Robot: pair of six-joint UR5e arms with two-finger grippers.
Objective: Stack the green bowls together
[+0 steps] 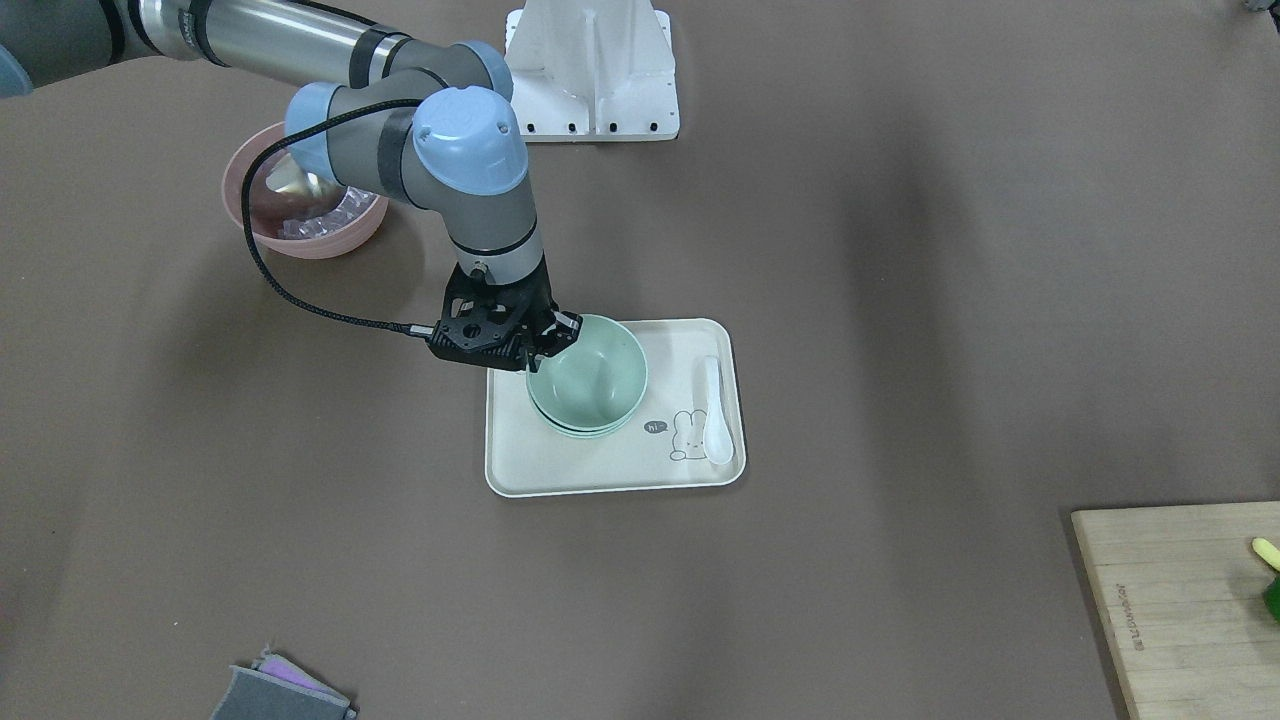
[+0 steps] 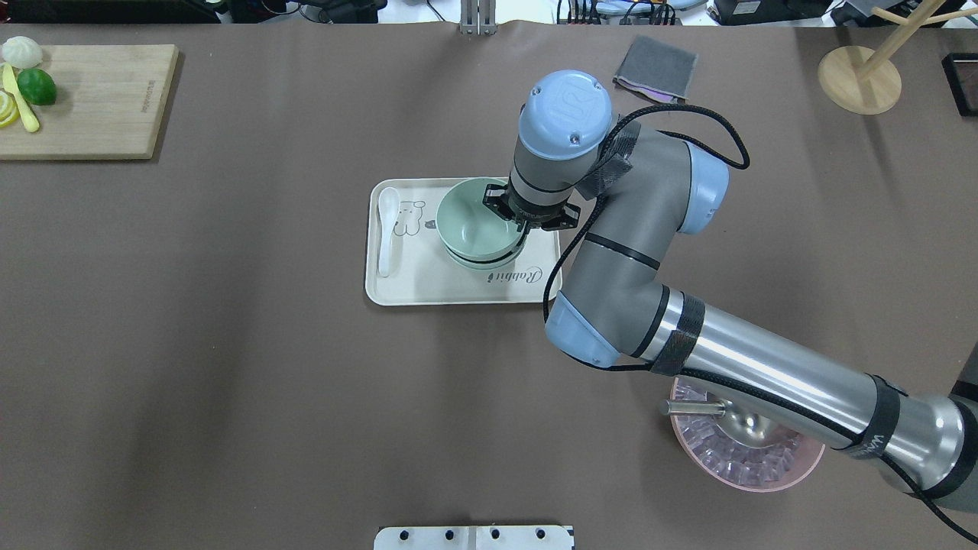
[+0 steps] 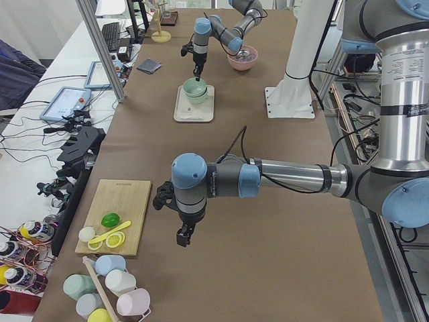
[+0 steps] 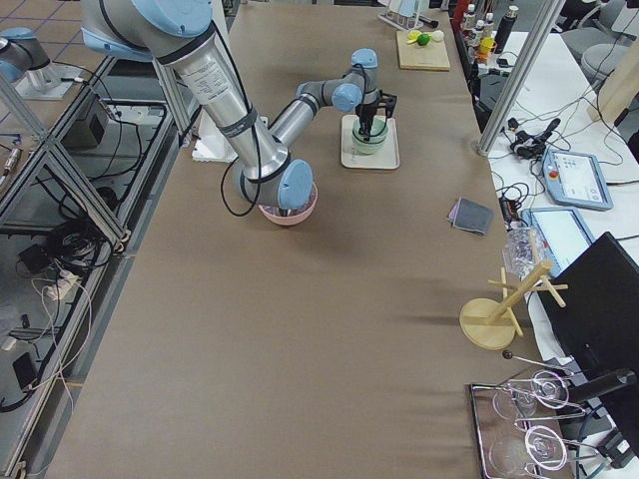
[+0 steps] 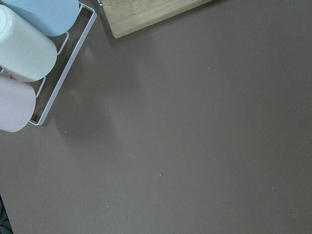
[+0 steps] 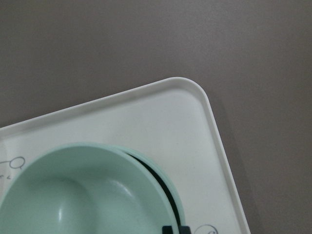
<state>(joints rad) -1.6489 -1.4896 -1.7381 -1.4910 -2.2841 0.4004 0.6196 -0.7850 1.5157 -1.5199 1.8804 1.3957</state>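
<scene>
On the cream tray point(image 1: 560, 470) point(image 2: 428, 286) stands a stack of pale green bowls point(image 1: 583, 425) point(image 2: 481, 260). The top green bowl point(image 1: 590, 372) point(image 2: 474, 220) point(image 6: 73, 195) sits tilted in the stack, with a dark gap on one side between it and the lower bowl's rim point(image 6: 171, 195). My right gripper point(image 1: 543, 347) point(image 2: 518, 221) is shut on the top bowl's rim, on the side away from the spoon. My left gripper point(image 3: 184, 235) hangs over bare table far from the tray, and I cannot tell whether it is open or shut.
A white spoon point(image 1: 717, 410) lies on the tray beside a rabbit drawing. A pink bowl point(image 2: 745, 458) with a metal scoop sits under the right arm. Further off are a cutting board point(image 2: 92, 99) with fruit, a grey cloth point(image 2: 655, 69) and racked mugs point(image 5: 24, 48).
</scene>
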